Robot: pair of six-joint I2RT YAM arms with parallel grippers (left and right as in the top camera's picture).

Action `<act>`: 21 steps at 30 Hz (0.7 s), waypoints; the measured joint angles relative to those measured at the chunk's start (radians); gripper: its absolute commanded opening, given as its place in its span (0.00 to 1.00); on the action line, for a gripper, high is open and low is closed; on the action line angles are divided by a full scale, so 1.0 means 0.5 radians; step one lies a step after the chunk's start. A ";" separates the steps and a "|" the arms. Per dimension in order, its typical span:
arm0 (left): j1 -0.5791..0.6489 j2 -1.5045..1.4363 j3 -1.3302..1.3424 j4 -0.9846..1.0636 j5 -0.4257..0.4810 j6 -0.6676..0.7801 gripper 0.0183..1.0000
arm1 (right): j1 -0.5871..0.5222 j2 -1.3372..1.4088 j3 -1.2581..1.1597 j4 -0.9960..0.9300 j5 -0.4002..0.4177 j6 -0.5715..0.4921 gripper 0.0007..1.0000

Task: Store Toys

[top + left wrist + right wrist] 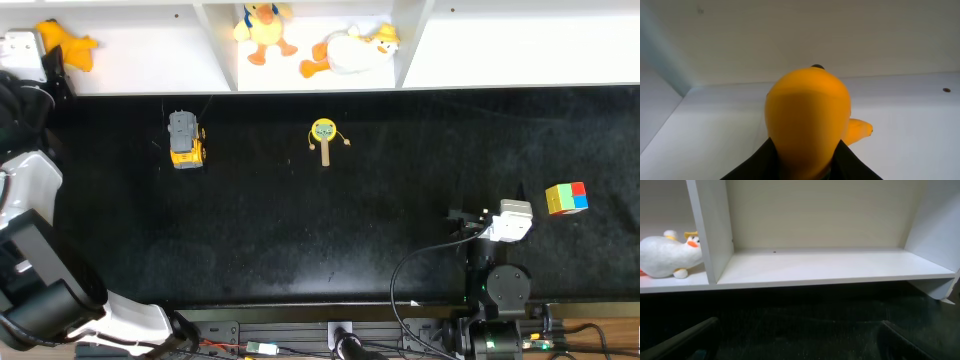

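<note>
Left end effector (805,172) holds the orange plush duck (807,115) inside the left compartment of the shelf (910,115). Right end effector (468,225) gapes wide, with the multicoloured cube (566,198) nearest it.

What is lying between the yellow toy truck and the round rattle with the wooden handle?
Nothing. In the top view, the black table is bare between the yellow toy truck and the round wooden-handled rattle.

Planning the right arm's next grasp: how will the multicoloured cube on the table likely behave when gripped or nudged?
The multicoloured cube looks rigid and flat-sided, so a nudge should probably slide it rather than roll it. Its faces look smooth, so a grip might slip unless squared on opposite sides.
</note>
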State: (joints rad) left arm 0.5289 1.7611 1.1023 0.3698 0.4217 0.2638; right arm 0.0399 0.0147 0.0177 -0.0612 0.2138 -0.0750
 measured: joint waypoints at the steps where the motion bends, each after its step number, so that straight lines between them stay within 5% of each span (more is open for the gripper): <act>1: -0.008 0.002 0.001 0.003 -0.002 0.000 0.28 | 0.000 0.000 0.000 0.001 0.000 0.000 1.00; 10: -0.011 0.004 0.000 0.010 -0.008 0.000 0.32 | 0.001 0.000 0.000 0.000 0.000 0.000 1.00; 14: -0.011 0.004 0.000 0.014 -0.008 -0.002 0.48 | 0.001 0.000 0.000 0.000 -0.001 -0.001 1.00; 18: -0.011 0.005 0.000 0.034 -0.013 0.002 0.81 | 0.000 0.000 0.000 0.000 0.000 0.000 0.99; 21: -0.012 0.010 0.000 0.039 -0.014 0.001 0.92 | 0.001 0.000 0.000 0.002 0.000 -0.002 0.99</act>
State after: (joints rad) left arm 0.5228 1.7660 1.1023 0.3893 0.4145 0.2642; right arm 0.0402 0.0147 0.0177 -0.0605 0.2138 -0.0757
